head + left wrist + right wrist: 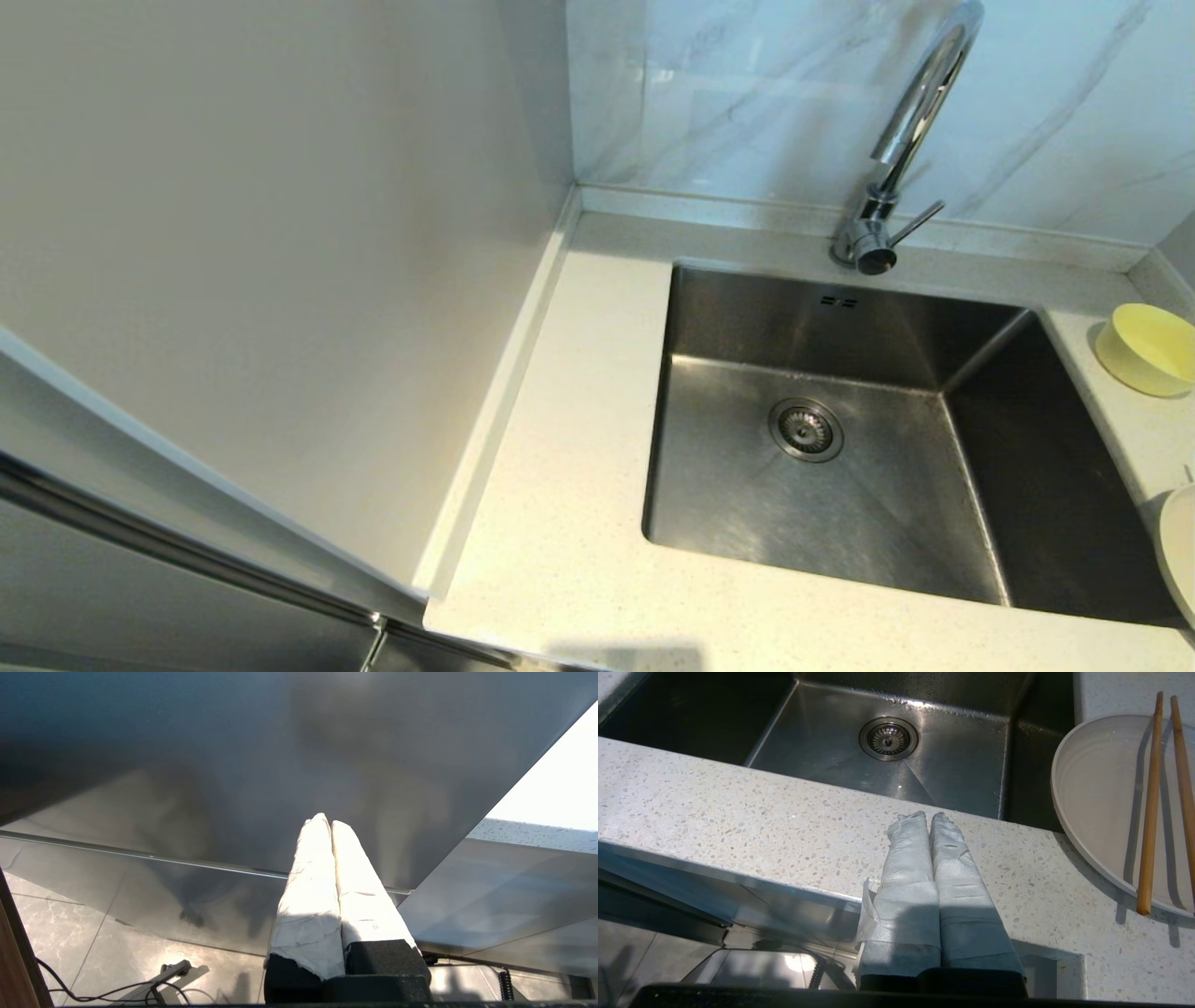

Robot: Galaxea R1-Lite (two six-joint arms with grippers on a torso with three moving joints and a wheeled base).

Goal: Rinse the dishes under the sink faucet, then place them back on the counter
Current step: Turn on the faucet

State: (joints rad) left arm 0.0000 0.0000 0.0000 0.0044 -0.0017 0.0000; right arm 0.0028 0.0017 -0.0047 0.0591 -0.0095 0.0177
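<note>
Plate (1101,807) beside right end effector (930,817)

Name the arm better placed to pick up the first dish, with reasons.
Right, probably. The bowl, plate and chopsticks all sit on the counter right of the sink, near the right gripper; the left gripper faces cabinet fronts.

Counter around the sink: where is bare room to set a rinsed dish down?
The counter left of the sink is bare, as is the front strip. The right side is crowded: bowl, plate and chopsticks.
</note>
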